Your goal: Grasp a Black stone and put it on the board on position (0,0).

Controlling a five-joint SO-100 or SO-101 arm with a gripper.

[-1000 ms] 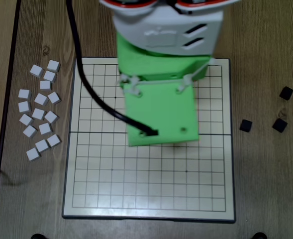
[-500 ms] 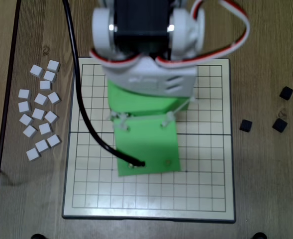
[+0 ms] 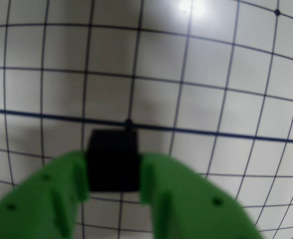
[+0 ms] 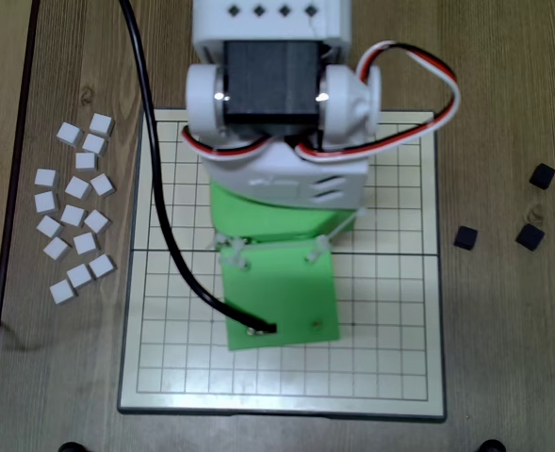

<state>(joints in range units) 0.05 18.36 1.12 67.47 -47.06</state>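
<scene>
In the wrist view my green gripper (image 3: 114, 172) is shut on a Black stone (image 3: 112, 159), a matte black block held between the two fingers above the board (image 3: 211, 99), just below its dark fold line. From overhead, the green and white arm (image 4: 277, 245) reaches over the board (image 4: 390, 358) and hides the gripper and the held stone. Three more Black stones (image 4: 465, 237) (image 4: 530, 236) (image 4: 542, 176) lie on the wooden table to the right of the board.
Several white square blocks (image 4: 74, 215) are scattered on the table left of the board. A black cable (image 4: 159, 217) runs from the top edge down across the board's left part to the arm.
The arm has stretched farther down the overhead picture across the board, its green end moving from the fold line into the lower half. The loose stones stayed in place.
</scene>
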